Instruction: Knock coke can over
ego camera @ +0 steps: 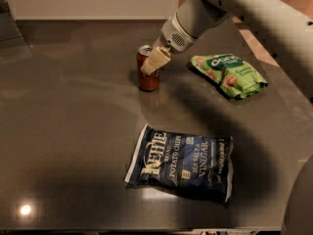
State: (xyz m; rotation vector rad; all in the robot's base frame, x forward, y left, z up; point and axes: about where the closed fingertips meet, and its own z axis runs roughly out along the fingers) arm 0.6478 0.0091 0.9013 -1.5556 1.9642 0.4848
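Note:
The coke can (147,79), a small red can with a silver top, stands upright on the dark table (73,131), left of centre and towards the back. My gripper (153,63) comes in from the upper right on a white arm. Its cream-coloured fingers (155,60) sit right in front of the can's upper part and cover it, at or very near its right side. I cannot tell whether they touch it.
A green chip bag (229,74) lies flat to the right of the can. A dark blue Kettle chip bag (182,161) lies flat nearer the front. The table's right edge runs diagonally past the green bag. A white wall stands behind the table.

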